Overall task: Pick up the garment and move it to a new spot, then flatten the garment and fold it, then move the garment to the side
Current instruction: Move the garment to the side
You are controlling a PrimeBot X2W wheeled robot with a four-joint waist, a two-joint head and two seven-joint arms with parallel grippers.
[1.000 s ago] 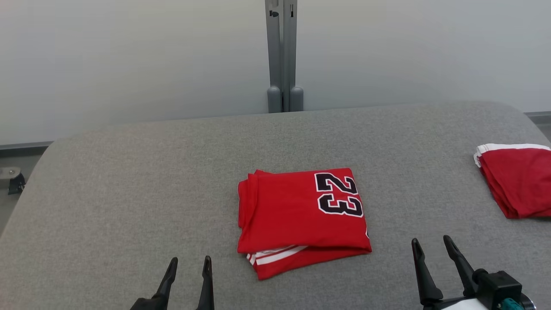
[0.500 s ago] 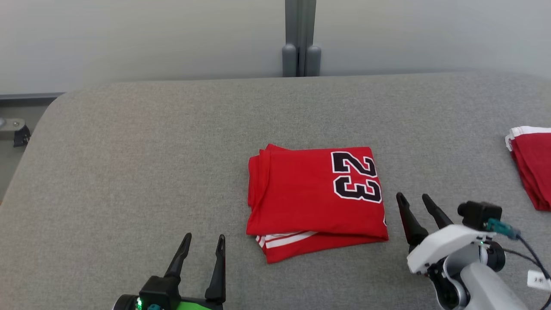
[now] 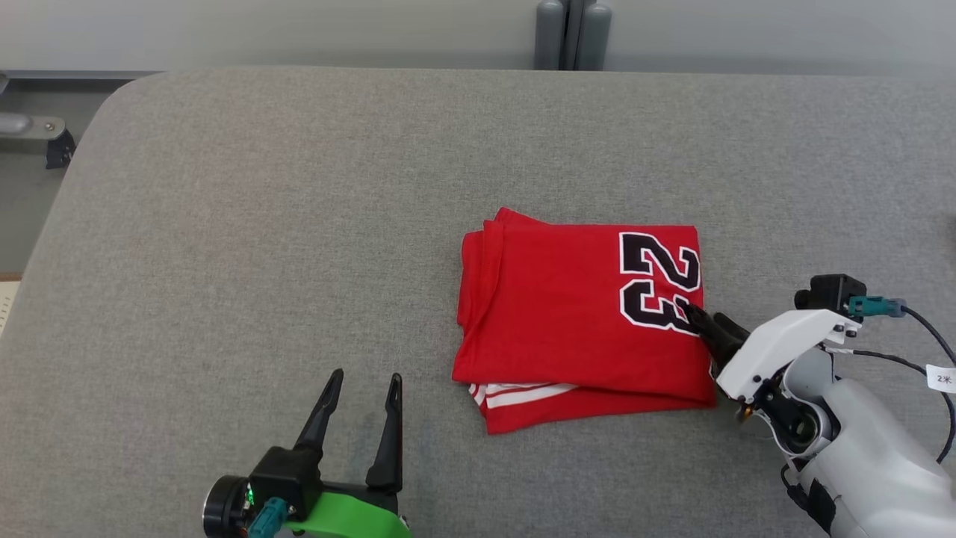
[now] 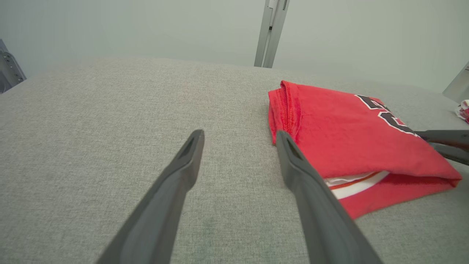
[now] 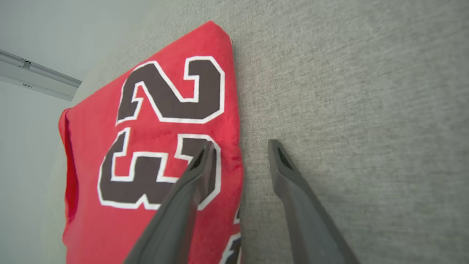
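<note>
The right gripper (image 5: 240, 143) stood part open and held nothing. Its fingers (image 5: 194, 179) straddled the right edge of the jersey (image 3: 575, 314), one over the black 23 (image 3: 659, 291) and the other off the cloth, over the table (image 3: 224, 224). The jersey lay folded in a tidy rectangle near the middle of the table, with a white-striped layer showing at its near side.

With the folding apparently done, the step looked like a grab at that edge to shift the stack aside. To do it well, the outer finger needed to get under every layer. A pinch on the top one alone would likely have peeled the fold open. A deeper bite past the edge, closed fully before any pull, would have held better. A low, slow drag would have kept the rectangle square.

The left gripper (image 3: 365, 376) was wide open and empty over the table, near the jersey's near-left corner. It was well placed to take that side if the stack sagged.
</note>
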